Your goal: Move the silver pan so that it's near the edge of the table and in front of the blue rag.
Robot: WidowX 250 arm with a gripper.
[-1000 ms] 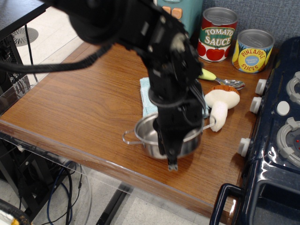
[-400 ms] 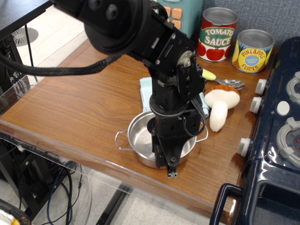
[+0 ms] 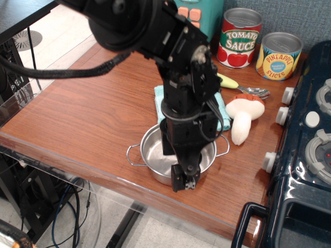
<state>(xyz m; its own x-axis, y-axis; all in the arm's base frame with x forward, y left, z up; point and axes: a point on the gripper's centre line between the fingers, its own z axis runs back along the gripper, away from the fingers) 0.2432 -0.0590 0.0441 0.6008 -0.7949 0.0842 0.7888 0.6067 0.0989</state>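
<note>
1. We see the table (image 3: 88, 111) as a brown wood-grain top, smooth and faintly glossy, with a rounded shiny front edge.
2. On it sits the silver pan (image 3: 155, 155), a small round pot of polished steel with a bright, mirror-like inner wall. It rests upright, mouth facing up, close to the table's front edge.
3. The pan's two thin wire loop handles stick out on opposite sides, one to the left and one to the right, so its long axis through the handles runs roughly along the table's front edge.
4. Just behind the pan lies the blue rag (image 3: 161, 98), soft light blue terry cloth; only its left strip and a bit on the right show, the rest being hidden by the arm.
5. The black gripper (image 3: 184, 182) hangs over the pan's near rim, pointing down; we cannot tell whether its fingers are spread or pinched.
6. Right of the pan, beside the rag, lies a cream toy mushroom (image 3: 243, 116) with a brown cap, rounded and matte.
7. Behind the mushroom rests a shiny metal spoon (image 3: 254, 92) with a yellow-green handle.
8. Further back from the pan stand two labelled cylindrical tins, a tomato sauce can (image 3: 240, 37) and a pineapple slices can (image 3: 279, 56).
9. At the far right of the pan is a dark blue toy stove (image 3: 305, 155) with white knobs.
</note>
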